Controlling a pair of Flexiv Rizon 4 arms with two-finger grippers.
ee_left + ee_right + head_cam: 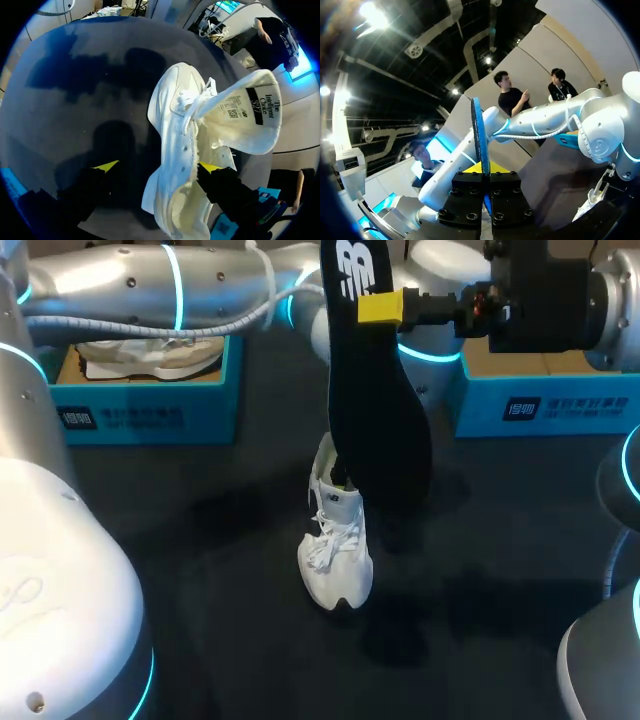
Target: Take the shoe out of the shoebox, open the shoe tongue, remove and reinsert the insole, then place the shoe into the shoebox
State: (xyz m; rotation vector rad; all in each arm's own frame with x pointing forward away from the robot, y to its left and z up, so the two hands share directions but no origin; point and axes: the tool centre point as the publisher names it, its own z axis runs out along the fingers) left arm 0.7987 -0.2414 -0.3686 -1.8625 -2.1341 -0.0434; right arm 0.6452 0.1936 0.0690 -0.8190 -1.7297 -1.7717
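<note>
White lace-up sneaker point(335, 545): on the black table point(200, 570), tongue point(250, 117) pulled out.
Right gripper point(380, 307): clamped on the long black foam insole point(375, 410), held upright, lower end well above the sneaker.
Left gripper point(158, 166): fingers spread either side of one side wall of the sneaker, one tip clear of it.
Blue cardboard shoebox point(150, 418): back left; a second shoebox point(550, 410) back right.

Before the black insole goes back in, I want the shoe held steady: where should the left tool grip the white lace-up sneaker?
Probably across the heel end, one finger on each side wall, coming from behind and above. Only one side wall of the white lace-up sneaker lies between the open left tool, and one finger is in the way at its mouth under the folded-back tongue.
</note>
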